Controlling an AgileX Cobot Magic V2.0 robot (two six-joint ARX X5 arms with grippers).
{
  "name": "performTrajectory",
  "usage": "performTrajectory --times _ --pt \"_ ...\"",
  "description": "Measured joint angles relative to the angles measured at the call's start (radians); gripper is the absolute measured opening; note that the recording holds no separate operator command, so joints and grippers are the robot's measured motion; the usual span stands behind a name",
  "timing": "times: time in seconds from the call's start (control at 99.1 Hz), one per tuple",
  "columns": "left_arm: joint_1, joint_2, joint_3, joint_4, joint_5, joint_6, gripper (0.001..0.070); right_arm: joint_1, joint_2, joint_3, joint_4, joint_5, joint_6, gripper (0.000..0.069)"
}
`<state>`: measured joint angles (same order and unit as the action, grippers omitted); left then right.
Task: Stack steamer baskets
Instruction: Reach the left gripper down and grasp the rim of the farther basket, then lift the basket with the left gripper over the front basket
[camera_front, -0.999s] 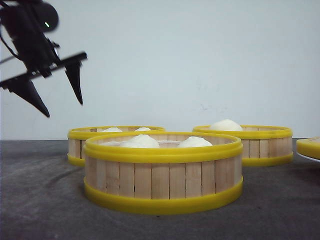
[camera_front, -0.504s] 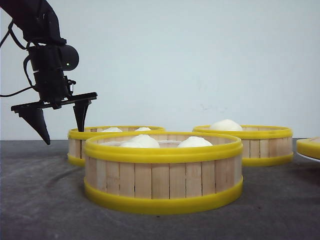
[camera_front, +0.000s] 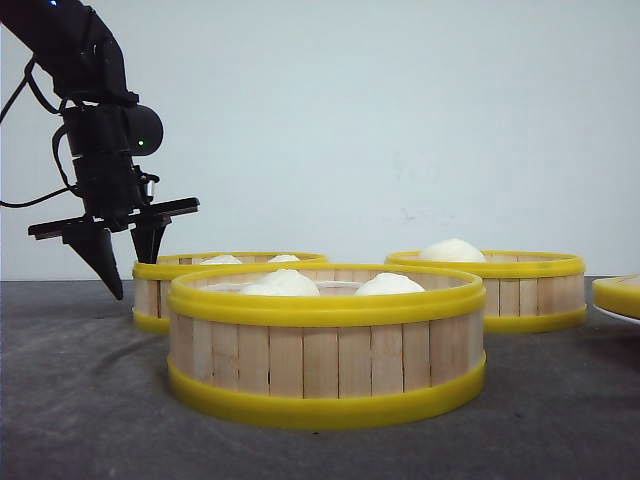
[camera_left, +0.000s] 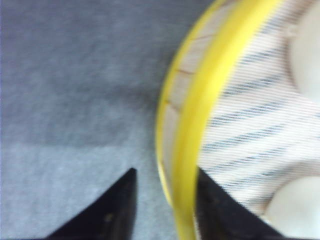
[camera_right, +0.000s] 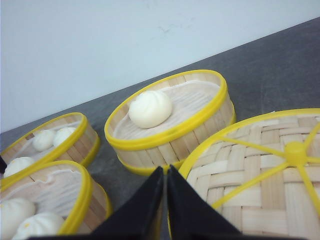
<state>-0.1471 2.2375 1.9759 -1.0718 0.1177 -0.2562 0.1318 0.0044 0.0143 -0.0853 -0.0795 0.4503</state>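
Three steamer baskets sit on the dark table (camera_front: 80, 400): the near basket (camera_front: 327, 345) in front at centre, the far left basket (camera_front: 215, 275) behind it, and the far right basket (camera_front: 500, 285) well apart to the right. All three stand singly, none on another.

My left gripper (camera_front: 125, 255) is partly closed over the far left basket's outer edge. My left wrist camera shows what the front camera cannot: one finger hangs outside the wall (camera_left: 175, 130) and the other inside, over the striped liner, with the yellow rim between them and nothing clamped. That picture is blurred.

My right gripper (camera_right: 164, 192) does not appear in the front picture; its own camera shows the two fingers pressed together with nothing between them, poised above the woven lid (camera_right: 265, 170) with yellow spokes.

White buns (camera_right: 150, 109): one in the far right basket, three visible in the far left, two in the near basket. One lid, at the table's right edge.
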Motion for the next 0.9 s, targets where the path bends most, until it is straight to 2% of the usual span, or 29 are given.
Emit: performTrajectory --times 0.081,0.151,0.202,0.514,0.898 --pt "0.000 0.000 0.000 0.002 0.004 0.003 0.0144 0.000 0.000 0.000 -0.012 0.000 0.000 0.0011" --pt "-0.005 0.000 0.001 0.004 0.010 0.009 0.0069 0.000 0.000 0.000 -0.012 0.000 0.000 0.0011" --pt "-0.010 0.000 0.002 0.003 -0.001 0.010 0.0043 0.000 0.000 0.000 -0.012 0.000 0.001 0.0011" --pt "-0.012 0.011 0.050 -0.039 0.016 0.028 0.0031 0.000 0.000 0.000 -0.013 0.000 0.003 0.0011" --pt "-0.012 0.019 0.443 -0.257 0.018 0.048 0.0028 0.000 0.000 0.000 -0.026 0.000 0.003 0.0011"
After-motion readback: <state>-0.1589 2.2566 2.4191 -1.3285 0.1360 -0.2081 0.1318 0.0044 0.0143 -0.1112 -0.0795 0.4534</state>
